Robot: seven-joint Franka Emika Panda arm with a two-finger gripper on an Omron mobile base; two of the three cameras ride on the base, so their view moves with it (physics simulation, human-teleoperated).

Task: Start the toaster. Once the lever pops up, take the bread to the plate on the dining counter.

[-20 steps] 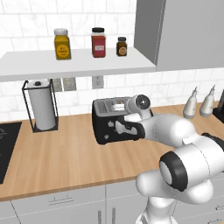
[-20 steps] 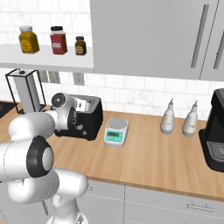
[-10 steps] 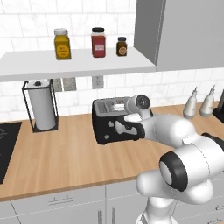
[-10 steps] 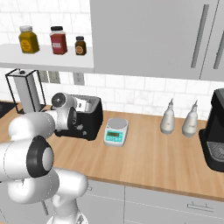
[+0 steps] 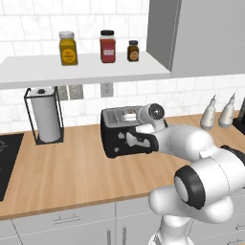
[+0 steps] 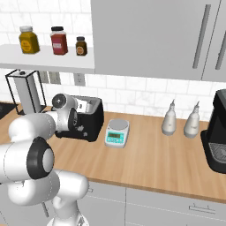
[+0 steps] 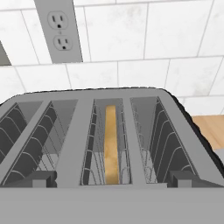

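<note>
We see the black boxy toaster with the silvery slotted top (image 5: 125,134) standing on the light-wood surface (image 5: 72,172) against the white tiled wall, just below a grey double wall outlet (image 7: 61,33). From the hand view we look down into its four slots; the thin slice of pale tan bread (image 7: 111,146) stands upright on edge in the third slot from the left, sunk between the wire guides. The other slots hold nothing that we can make out.

Our white arm reaches over the toaster's front, with the gripper (image 5: 136,139) held close against its top and front face. In the hand view the two dark fingertips (image 7: 41,178) stand far apart at either side of the toaster's top, so the jaws are spread wide and grip nothing.

To the toaster's left we see a white paper-towel roll in a black wire stand (image 5: 45,115). To its right sits a small white-and-teal scale (image 6: 117,132), close beside it but apart.
</note>
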